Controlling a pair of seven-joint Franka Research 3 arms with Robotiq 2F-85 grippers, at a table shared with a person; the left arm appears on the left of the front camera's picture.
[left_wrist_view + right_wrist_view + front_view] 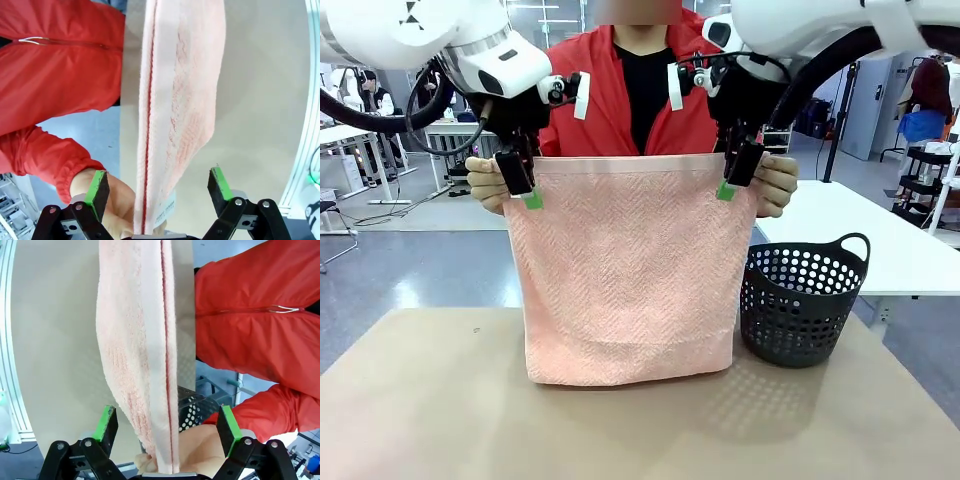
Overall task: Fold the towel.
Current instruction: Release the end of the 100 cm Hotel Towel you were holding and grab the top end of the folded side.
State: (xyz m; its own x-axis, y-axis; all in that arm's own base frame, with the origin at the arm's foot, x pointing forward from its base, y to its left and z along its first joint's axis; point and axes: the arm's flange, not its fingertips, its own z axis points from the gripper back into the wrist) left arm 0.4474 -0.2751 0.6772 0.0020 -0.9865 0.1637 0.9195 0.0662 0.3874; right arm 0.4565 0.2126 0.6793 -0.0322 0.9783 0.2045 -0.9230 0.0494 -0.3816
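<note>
We show the salmon-pink herringbone terry towel [630, 280] hung upright from a person's hands [778, 185], bottom hem on the tan table [420, 400], top hem running from arm to arm. The left gripper [159, 192] and right gripper [167, 427] point down, each straddling one top corner, fingers apart and gripping nothing.

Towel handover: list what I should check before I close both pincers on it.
1. Left pincer straddles a top corner of the towel: ok.
2. Right pincer straddles the other top corner: ok.
3. Pads gripping cloth: not ok; both pincers stand open, with the pads off the towel.
4. Person's hands clear of the pads: cannot tell; they hold the corners close beside them.
5. Towel hangs flat, untwisted: ok.
6. Basket out of the way: ok; it stands beside the towel, not under it.
</note>
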